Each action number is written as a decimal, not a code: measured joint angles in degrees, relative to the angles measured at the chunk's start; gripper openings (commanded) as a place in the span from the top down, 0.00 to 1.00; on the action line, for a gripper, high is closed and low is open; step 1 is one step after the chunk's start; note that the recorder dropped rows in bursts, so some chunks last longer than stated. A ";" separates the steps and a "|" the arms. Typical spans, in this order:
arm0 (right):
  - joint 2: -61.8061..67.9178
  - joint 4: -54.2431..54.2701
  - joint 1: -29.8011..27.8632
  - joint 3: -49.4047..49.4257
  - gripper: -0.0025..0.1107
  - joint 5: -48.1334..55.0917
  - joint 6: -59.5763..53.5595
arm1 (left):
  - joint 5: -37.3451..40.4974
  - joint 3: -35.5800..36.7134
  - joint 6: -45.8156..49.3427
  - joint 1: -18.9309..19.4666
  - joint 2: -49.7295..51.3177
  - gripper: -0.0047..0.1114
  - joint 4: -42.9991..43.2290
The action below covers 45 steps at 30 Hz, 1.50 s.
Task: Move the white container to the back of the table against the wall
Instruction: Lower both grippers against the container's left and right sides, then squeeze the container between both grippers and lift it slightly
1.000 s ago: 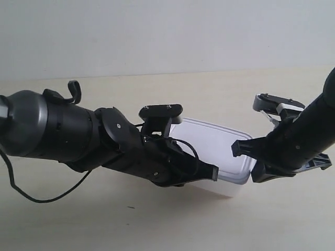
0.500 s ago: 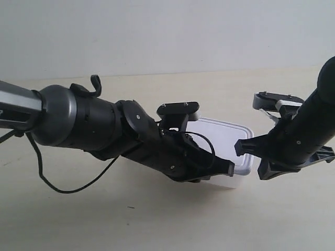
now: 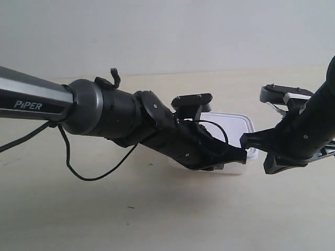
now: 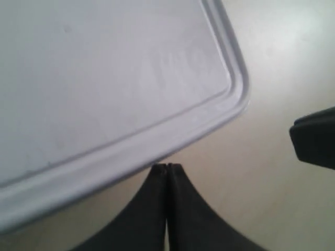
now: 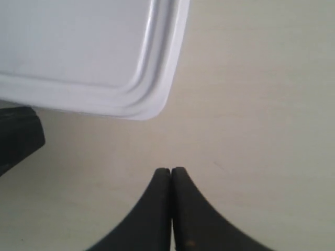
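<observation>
The white container (image 3: 238,125) lies on the cream table (image 3: 157,219), mostly hidden behind the arm at the exterior view's left. Its flat lid with the raised rim fills much of the left wrist view (image 4: 104,78) and a corner of it shows in the right wrist view (image 5: 78,47). My left gripper (image 4: 167,166) is shut and empty, its tips right against the box's rim; in the exterior view it is the left arm's tip (image 3: 238,155). My right gripper (image 5: 171,170) is shut and empty, a short way off the box's rounded corner (image 3: 246,141). The pale wall (image 3: 157,31) rises behind the table.
A black cable (image 3: 94,175) loops from the left arm down onto the table. Each wrist view catches the other gripper's dark finger: one in the left wrist view (image 4: 314,138), one in the right wrist view (image 5: 15,138). Bare table lies between the box and the wall.
The left arm has reached further right and back, and the container has slid with it toward the wall. The right gripper has shifted slightly right and stays beside the box's corner.
</observation>
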 measured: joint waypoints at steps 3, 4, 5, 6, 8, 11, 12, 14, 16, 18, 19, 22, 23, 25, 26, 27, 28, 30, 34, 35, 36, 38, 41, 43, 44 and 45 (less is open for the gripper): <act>-0.10 0.33 0.00 0.00 0.98 -0.54 0.31 | 1.30 -1.55 0.21 0.70 1.55 0.96 -0.10; -0.10 0.33 0.00 0.00 0.98 -0.72 0.48 | 1.44 -2.00 0.21 1.12 1.96 0.96 -0.10; -0.10 0.20 0.00 0.00 0.98 -0.96 0.46 | 1.56 -2.28 0.11 1.38 2.24 0.96 -0.39; -0.10 0.20 0.00 0.00 0.98 -0.71 0.36 | 1.38 -2.63 0.10 1.92 2.63 0.96 -0.70; -0.10 0.20 0.00 0.00 0.98 -0.80 0.46 | 1.12 -3.33 -0.02 2.91 2.74 0.96 -1.08; 0.39 0.06 0.00 0.00 0.98 -2.07 0.85 | 1.11 -3.70 -0.13 4.11 2.74 0.96 -1.31; 0.68 0.06 0.00 0.00 0.98 -2.47 0.84 | 1.32 -3.70 -0.13 4.37 2.74 0.96 -1.31; 2.14 0.06 0.00 0.00 0.98 -3.29 1.02 | 2.01 -3.70 -0.13 4.73 2.74 0.96 -1.20; 3.54 0.06 0.00 0.00 0.98 -4.06 1.01 | 2.10 -3.70 -0.13 4.86 2.74 0.96 -1.20; 5.06 0.06 0.00 0.00 0.98 -4.78 1.01 | 2.13 -3.81 -0.13 5.12 2.74 0.96 -1.20; 5.54 0.06 0.00 0.00 0.98 -4.89 1.12 | 2.24 -4.14 0.02 5.22 2.74 0.96 -1.20; 6.80 0.33 0.00 0.00 0.98 -5.40 1.12 | 3.10 -5.97 1.18 5.84 2.86 0.96 -1.20; 7.04 0.65 0.00 -0.24 0.98 -5.49 1.12 | 3.37 -6.78 1.56 6.12 2.86 0.96 -1.20; 7.30 1.34 0.00 -0.93 0.98 -5.76 1.12 | 3.62 -8.41 1.99 6.46 2.86 0.96 -1.20; 7.34 1.55 0.00 -1.56 0.98 -5.85 1.12 | 3.75 -9.10 2.06 6.46 2.86 0.96 -1.20; 7.34 1.91 0.00 -2.21 0.98 -5.99 1.12 | 3.75 -9.56 2.19 6.46 2.86 0.96 -1.20; 7.34 2.17 0.00 -2.82 0.98 -6.12 1.12 | 3.91 -10.00 2.38 6.46 2.86 0.96 -1.20; 7.34 2.76 0.00 -3.93 0.98 -6.12 1.12 | 4.30 -10.61 2.38 6.51 2.86 0.96 -1.06; 7.98 4.07 0.00 -6.44 0.98 -6.13 1.22 | 6.16 -11.04 1.97 7.11 2.86 0.96 1.08; 8.55 4.50 0.00 -7.10 0.98 -6.13 1.22 | 6.67 -11.04 1.16 7.56 2.64 0.96 2.20; 9.20 4.93 0.00 -7.59 0.98 -5.98 1.13 | 7.12 -11.04 0.03 8.01 2.34 0.96 3.66; 10.68 5.59 0.00 -8.58 0.98 -5.88 0.73 | 7.79 -11.04 -3.70 9.04 1.39 0.96 7.02; 12.65 5.82 0.00 -9.62 0.98 -5.85 0.64 | 8.89 -11.04 -9.65 10.86 -0.91 0.96 13.35; 13.63 5.96 0.00 -10.12 0.98 -6.19 0.64 | 9.67 -11.04 -12.59 11.76 -2.22 0.96 17.28; 14.11 6.06 0.00 -10.56 0.98 -6.48 0.64 | 9.82 -10.89 -13.90 12.19 -2.85 0.96 18.70; 14.61 6.20 0.00 -10.92 0.98 -6.64 0.64 | 9.95 -10.40 -14.94 12.47 -3.43 0.96 19.60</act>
